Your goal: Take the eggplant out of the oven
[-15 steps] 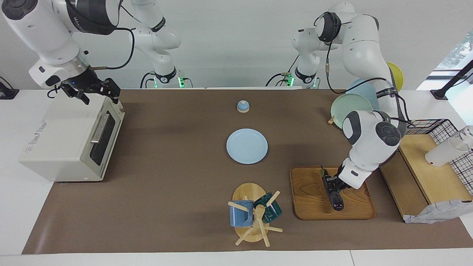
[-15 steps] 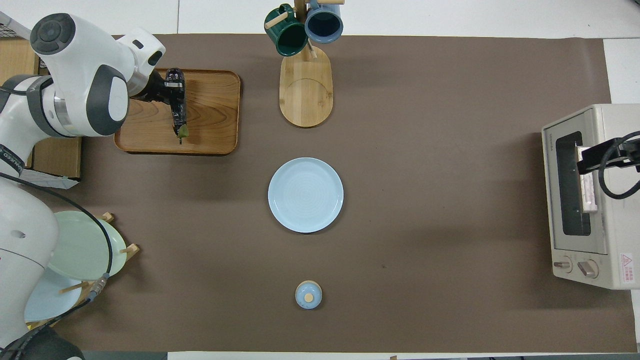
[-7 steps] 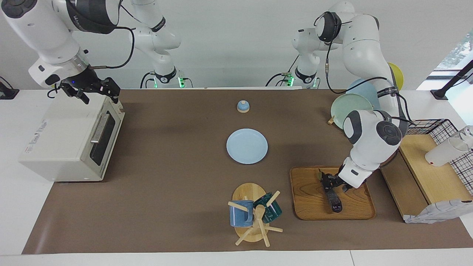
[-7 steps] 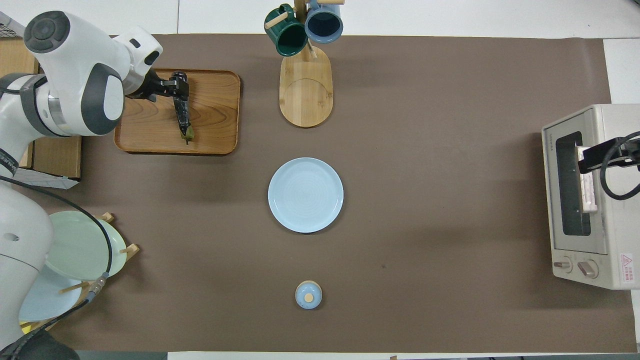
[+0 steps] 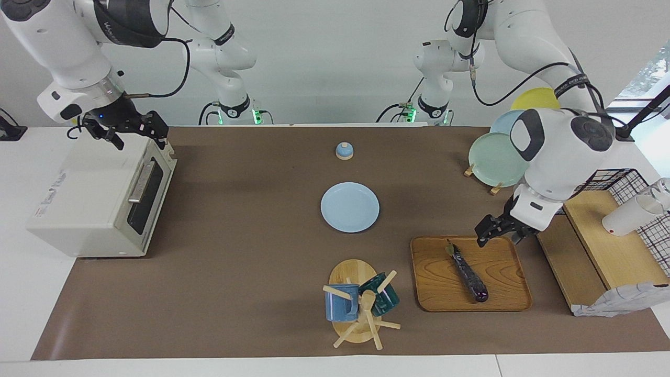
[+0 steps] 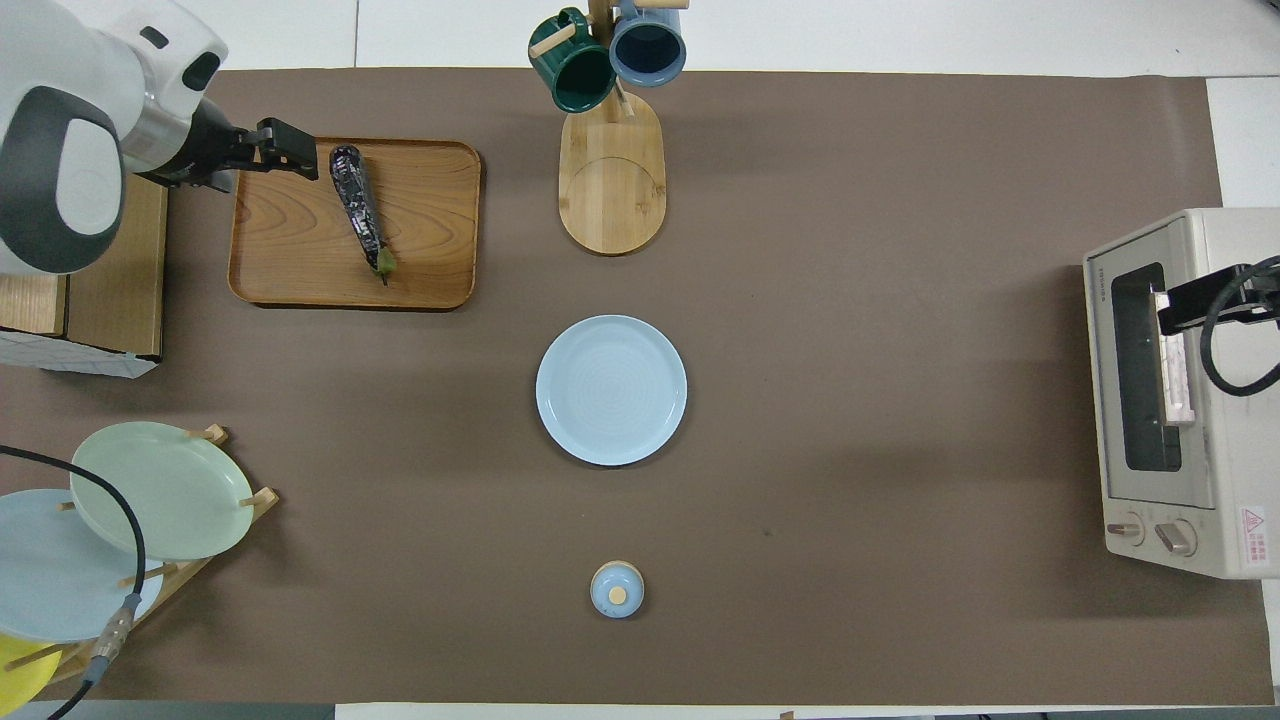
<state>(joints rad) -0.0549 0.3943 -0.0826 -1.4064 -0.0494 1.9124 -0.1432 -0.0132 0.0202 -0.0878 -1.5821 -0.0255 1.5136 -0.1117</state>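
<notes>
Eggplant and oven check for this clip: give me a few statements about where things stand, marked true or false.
1. The slim dark purple eggplant lies on the rectangular wooden tray. True.
2. The left gripper is clamped on the eggplant. False: it is open and raised over the tray's edge, apart from the eggplant.
3. The boxy cream-white toaster oven has its dark glass door shut. True.
4. The right gripper rests on the round light blue plate. False: it hangs open over the oven's top.
5. The eggplant's green stem end points toward the robots. True.
6. The light blue plate holds a mug. False: nothing is on it; the two mugs hang on the wooden mug tree.
</notes>
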